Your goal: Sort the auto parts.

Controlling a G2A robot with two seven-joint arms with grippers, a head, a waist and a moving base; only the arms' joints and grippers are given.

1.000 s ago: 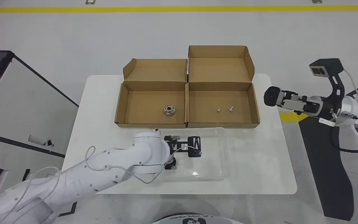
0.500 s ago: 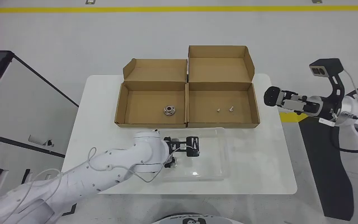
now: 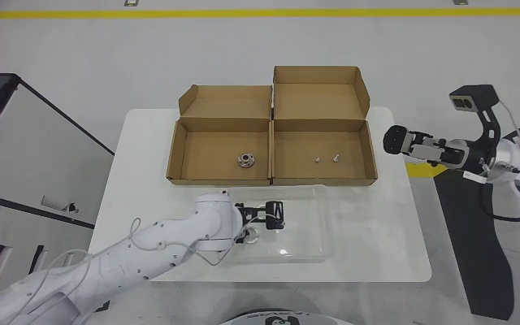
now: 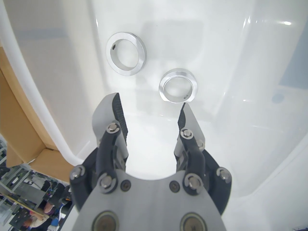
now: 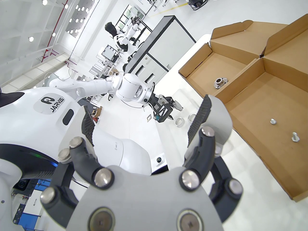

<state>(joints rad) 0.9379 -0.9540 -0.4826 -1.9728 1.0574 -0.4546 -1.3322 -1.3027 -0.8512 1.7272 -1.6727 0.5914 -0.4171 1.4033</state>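
Note:
Two silver rings, a larger one (image 4: 126,53) and a smaller one (image 4: 177,85), lie in the clear plastic tray (image 3: 325,244). My left gripper (image 4: 150,102) hangs open well above the tray floor, nothing between the pads. From above the left gripper (image 3: 275,217) is over the tray's left half. My right gripper (image 5: 146,118) stands open and empty, held off the table's right edge (image 3: 393,140). The right wrist view takes in both rings (image 5: 179,121) and the left gripper (image 5: 166,112).
Two open cardboard boxes stand side by side behind the tray. The left box (image 3: 203,158) holds a flanged metal hub (image 3: 244,159). The right box (image 3: 353,162) holds two small bolts (image 3: 319,159) (image 3: 333,157). A grey cabinet (image 3: 41,162) stands left of the white table.
The left gripper has shifted a little to the left and down toward the tray, still open. The right arm has stayed where it was.

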